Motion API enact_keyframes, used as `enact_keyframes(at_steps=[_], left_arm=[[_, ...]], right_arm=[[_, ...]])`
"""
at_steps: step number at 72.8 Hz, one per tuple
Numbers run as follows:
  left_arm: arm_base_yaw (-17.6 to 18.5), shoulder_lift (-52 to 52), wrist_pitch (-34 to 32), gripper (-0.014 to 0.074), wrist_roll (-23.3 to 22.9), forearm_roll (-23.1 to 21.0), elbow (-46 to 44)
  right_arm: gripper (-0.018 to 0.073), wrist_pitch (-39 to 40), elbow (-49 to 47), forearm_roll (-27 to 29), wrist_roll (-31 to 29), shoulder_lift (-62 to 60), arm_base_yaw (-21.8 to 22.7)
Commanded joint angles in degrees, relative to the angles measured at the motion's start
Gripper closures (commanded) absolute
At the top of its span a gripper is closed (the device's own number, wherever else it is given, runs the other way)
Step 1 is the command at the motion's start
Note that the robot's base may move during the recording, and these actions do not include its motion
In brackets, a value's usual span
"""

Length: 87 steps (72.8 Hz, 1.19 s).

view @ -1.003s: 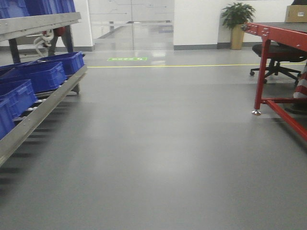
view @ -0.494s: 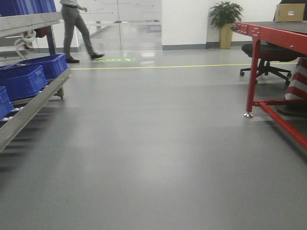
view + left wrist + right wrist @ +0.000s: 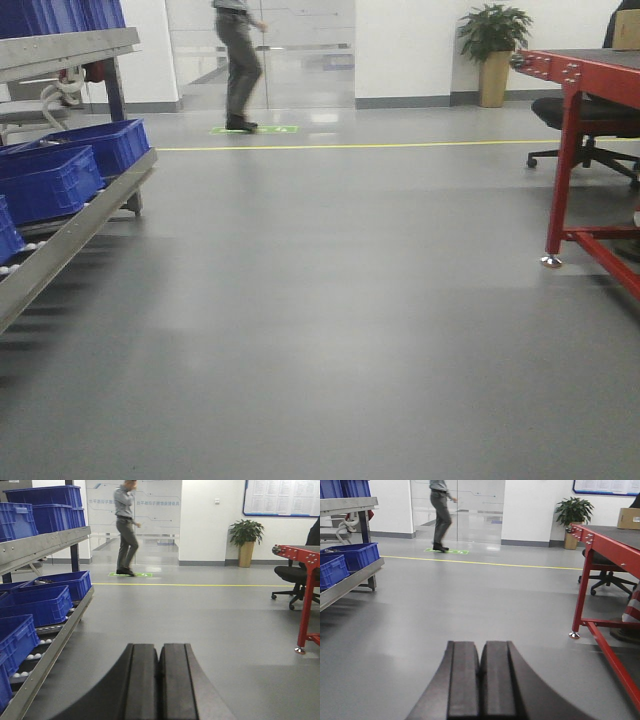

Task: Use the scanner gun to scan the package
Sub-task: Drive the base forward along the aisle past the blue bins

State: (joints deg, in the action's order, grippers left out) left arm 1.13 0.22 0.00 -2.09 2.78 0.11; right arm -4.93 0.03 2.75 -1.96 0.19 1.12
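Looking at our left pincer (image 3: 160, 680) first, we see its two black fingers pressed together with nothing between them. Our right pincer (image 3: 480, 680) is the same: fingers together, holding nothing. Both hang low at the bottom middle of their own views, above the bare grey floor (image 3: 320, 330).

Past the pincers, we find no scanner gun in any view. A tan box (image 3: 630, 518) sits on the red table (image 3: 581, 590) at the upper right of the right wrist view. It may be the one we must scan, but it is too far off to show a label, so we cannot tell.

What has just changed is our view, not our pincers. Half a second ago the table leg stood higher and more to the left in the front view. Now it has slid right and lower, and the box is almost cut off at the upper right corner. The plant (image 3: 492, 30) has slid right too. So we think our base is rolling and turning, and the real job has not begun.

One second ago no one was by the glass doors. Then a man (image 3: 240, 60) stepped in at the upper left. Now he walks near the top middle, past the yellow line (image 3: 400, 145).

The blue bins (image 3: 37, 605) on the grey rack (image 3: 55, 650) sit at the left edge.

We think we must reach the table before we can pick anything up.
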Motion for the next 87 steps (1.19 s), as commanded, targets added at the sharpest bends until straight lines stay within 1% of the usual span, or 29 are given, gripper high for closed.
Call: enact_keyframes(at_steps=[1,87], left_arm=[[0.17,-0.22,-1.07,0.0707,-0.10,0.05,-0.11],[0.17,-0.22,-1.07,0.0707,-0.10,0.05,-0.11]], right_arm=[[0.0727,0.92,-0.03,-0.25,-0.10,-0.19,0.35],[0.0727,0.92,-0.03,-0.25,-0.10,-0.19,0.35]])
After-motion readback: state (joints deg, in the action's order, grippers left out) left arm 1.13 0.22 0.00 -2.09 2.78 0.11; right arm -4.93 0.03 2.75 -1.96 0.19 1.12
